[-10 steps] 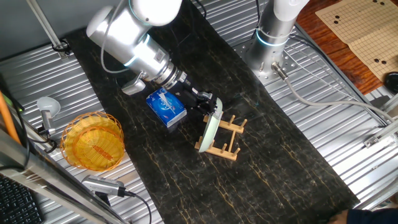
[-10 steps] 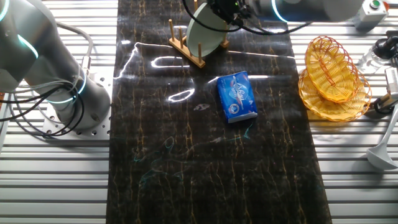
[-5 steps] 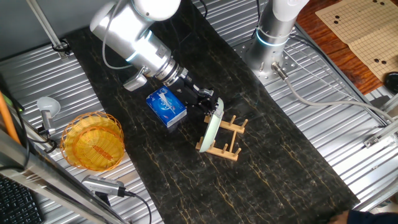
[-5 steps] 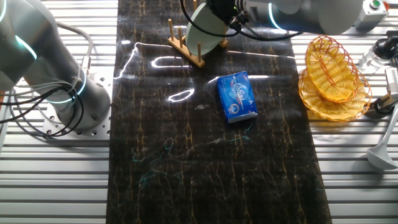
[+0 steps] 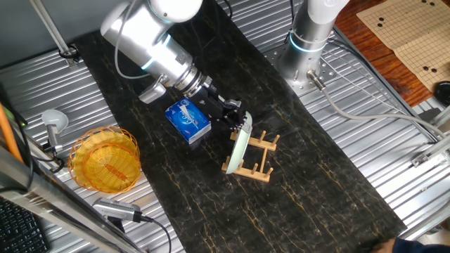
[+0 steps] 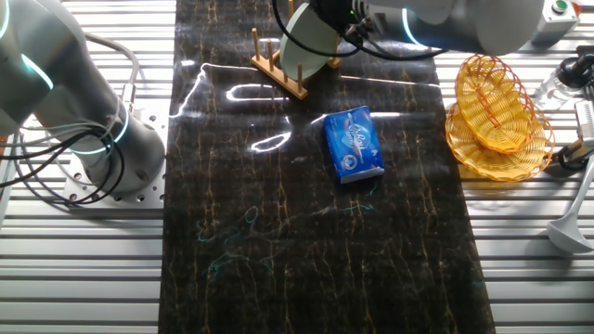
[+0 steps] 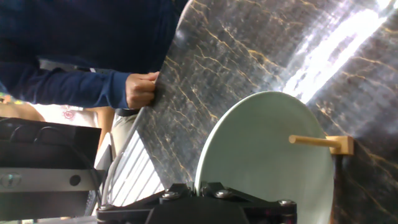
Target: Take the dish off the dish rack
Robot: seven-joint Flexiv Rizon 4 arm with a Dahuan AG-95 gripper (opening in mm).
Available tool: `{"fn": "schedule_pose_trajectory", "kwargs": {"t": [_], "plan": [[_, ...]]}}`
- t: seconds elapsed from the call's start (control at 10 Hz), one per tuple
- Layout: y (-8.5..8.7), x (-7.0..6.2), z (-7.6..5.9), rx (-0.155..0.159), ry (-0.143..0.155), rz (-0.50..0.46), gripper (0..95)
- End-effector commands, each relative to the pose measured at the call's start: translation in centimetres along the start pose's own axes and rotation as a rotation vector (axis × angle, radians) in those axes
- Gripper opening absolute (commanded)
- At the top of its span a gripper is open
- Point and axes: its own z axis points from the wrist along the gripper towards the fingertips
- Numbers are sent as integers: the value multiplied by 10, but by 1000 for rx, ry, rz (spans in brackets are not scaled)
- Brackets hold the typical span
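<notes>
1. The dish stands on edge in the dish rack, slotted between the wooden pegs, near the middle of the dark marbled surface.
2. In the other fixed view, the dish and rack sit close to the top edge of the picture.
3. The claw is at the dish's upper rim, with its fingers clamped on the rim.
4. The hand view shows the pale green dish filling the lower middle, with one rack peg lying across its right side.
5. A blue packet lies flat just beside the arm, towards the left edge.
6. A yellow woven basket sits off the surface's left edge, on the ribbed metal.
7. A person's hand rests at the surface's edge in the hand view.
</notes>
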Motion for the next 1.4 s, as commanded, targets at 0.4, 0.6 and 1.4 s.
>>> {"fn": "schedule_pose_trajectory", "kwargs": {"t": [0.4,0.6,1.4], "plan": [[7,-3,-4,-28,-11,-4,0],[14,-5,-8,-32,-12,6,0],[39,-13,-17,-63,-16,37,0]]}}
